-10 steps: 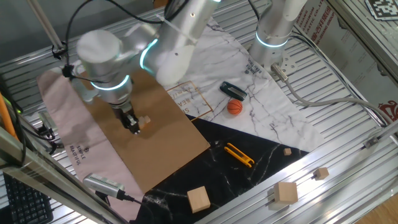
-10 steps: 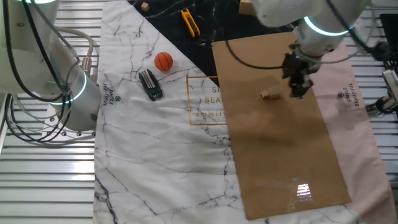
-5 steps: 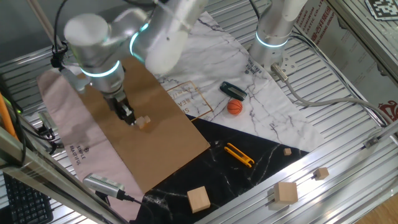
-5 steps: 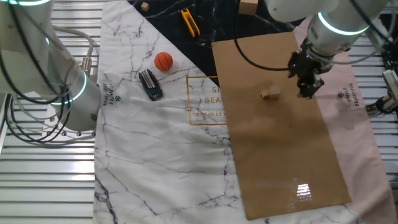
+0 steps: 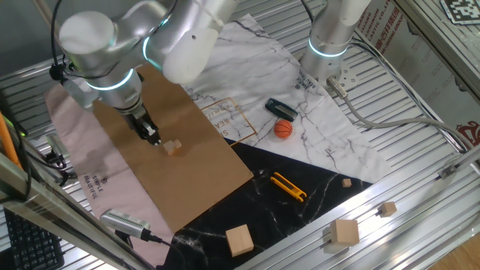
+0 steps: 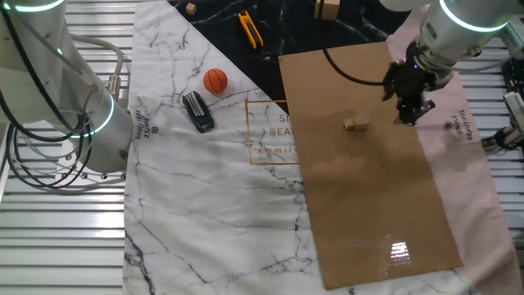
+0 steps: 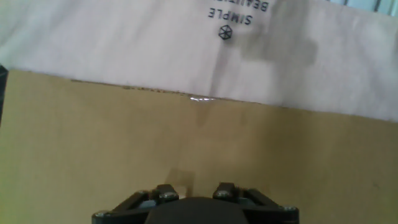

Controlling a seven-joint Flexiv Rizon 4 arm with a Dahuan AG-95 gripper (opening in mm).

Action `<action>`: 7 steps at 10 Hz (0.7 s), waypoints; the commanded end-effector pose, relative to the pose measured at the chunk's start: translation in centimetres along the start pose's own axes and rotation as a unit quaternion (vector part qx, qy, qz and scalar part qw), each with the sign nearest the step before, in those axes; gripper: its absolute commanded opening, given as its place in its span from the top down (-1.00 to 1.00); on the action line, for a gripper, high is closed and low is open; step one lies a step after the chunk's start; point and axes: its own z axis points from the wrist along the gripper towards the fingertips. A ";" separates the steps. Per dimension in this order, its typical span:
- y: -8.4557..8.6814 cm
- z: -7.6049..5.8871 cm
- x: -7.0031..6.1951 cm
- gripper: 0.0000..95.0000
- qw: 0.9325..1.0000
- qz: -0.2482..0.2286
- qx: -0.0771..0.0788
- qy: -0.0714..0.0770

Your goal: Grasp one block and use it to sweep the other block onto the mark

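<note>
The large brown cardboard sheet (image 5: pixel 187 150) fills the middle of both fixed views. Above it, left of centre in one fixed view, hangs the black two-finger gripper (image 5: pixel 152 138); in the other fixed view the gripper (image 6: pixel 407 113) is at the upper right. The fingers are apart, and they grasp no block. Two tiny tan wooden cubes lie together on the cardboard just beside the gripper; in the other fixed view these cubes (image 6: pixel 355 124) clearly stand apart from it. To sweep well, I think the fingertips should stay low and push the cube squarely. The hand view shows only bare cardboard and the pink cloth (image 7: pixel 186 50); no cube is clearly visible there, but the black mark on the cloth is.
</note>
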 end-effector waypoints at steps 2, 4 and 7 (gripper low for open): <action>-0.8 -0.4 0.4 1.00 1.000 -0.021 -0.004 -0.001; -0.9 -0.6 0.5 1.00 0.999 -0.038 -0.002 0.001; -0.9 -0.7 0.6 1.00 0.999 -0.038 -0.004 0.000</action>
